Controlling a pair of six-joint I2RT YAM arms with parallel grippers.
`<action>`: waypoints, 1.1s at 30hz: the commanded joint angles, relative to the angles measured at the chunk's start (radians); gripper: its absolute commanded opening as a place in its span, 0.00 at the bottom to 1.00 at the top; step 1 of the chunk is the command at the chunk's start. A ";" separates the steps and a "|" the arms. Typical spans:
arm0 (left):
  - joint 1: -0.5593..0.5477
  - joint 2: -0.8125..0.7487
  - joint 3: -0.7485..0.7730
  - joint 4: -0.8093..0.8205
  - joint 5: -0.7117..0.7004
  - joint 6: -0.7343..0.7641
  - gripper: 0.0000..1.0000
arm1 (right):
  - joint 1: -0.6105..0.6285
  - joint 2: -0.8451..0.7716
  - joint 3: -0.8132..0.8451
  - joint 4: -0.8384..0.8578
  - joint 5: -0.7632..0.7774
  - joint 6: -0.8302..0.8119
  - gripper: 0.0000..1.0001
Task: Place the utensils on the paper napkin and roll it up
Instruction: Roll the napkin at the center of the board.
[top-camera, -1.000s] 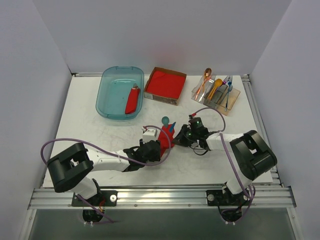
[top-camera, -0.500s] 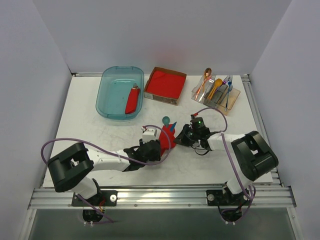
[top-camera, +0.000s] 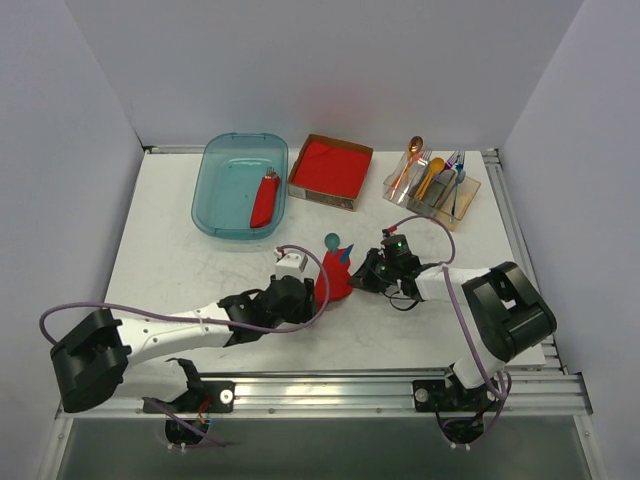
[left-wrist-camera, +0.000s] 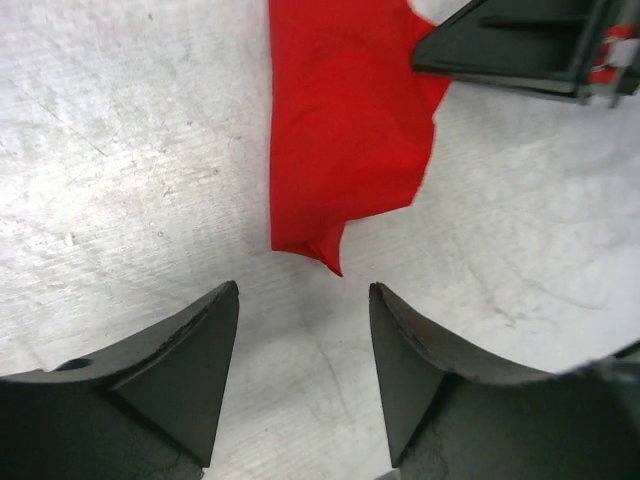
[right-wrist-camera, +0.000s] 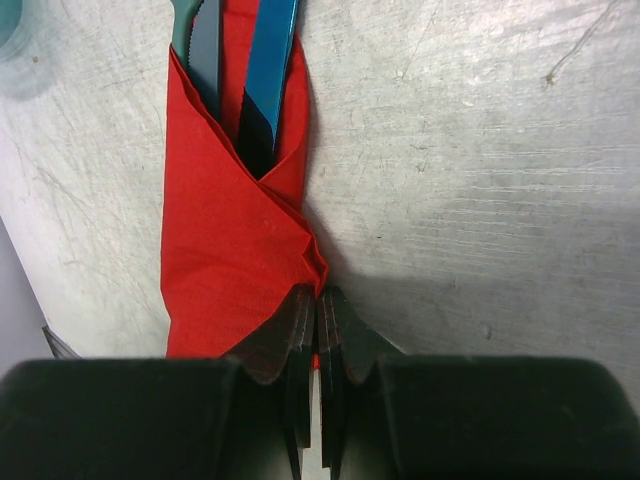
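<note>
The paper napkin (top-camera: 336, 279) is a red rolled bundle at mid table, wrapped around the utensils. The teal spoon's bowl (top-camera: 331, 241) and the blue piece's tip (top-camera: 346, 254) stick out of its far end. In the right wrist view the teal handle (right-wrist-camera: 200, 40) and blue piece (right-wrist-camera: 271, 60) lie inside the napkin (right-wrist-camera: 225, 260). My right gripper (right-wrist-camera: 320, 300) is shut, pinching the napkin's folded edge. My left gripper (left-wrist-camera: 303, 300) is open just short of the napkin's pointed corner (left-wrist-camera: 335, 262), with only bare table between its fingers (left-wrist-camera: 190, 370).
At the back left, a teal bin (top-camera: 222, 215) holds a red rolled bundle (top-camera: 264, 200). A cardboard box of red napkins (top-camera: 330, 168) stands at the back centre. A clear holder (top-camera: 445, 212) with orange, yellow and other cutlery is at the back right.
My left gripper has widened and drawn back off the napkin's near end, its arm swinging out to the left. The right gripper keeps its pinch in place.
</note>
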 joint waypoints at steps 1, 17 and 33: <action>0.023 -0.078 0.032 -0.027 0.023 0.074 0.59 | -0.004 0.000 0.011 -0.008 0.014 -0.016 0.00; 0.184 0.089 0.156 0.257 0.284 0.230 0.19 | -0.004 -0.003 0.014 -0.012 0.014 -0.020 0.00; 0.178 0.192 -0.016 0.416 0.341 0.150 0.12 | -0.007 0.009 0.010 -0.002 0.010 -0.020 0.00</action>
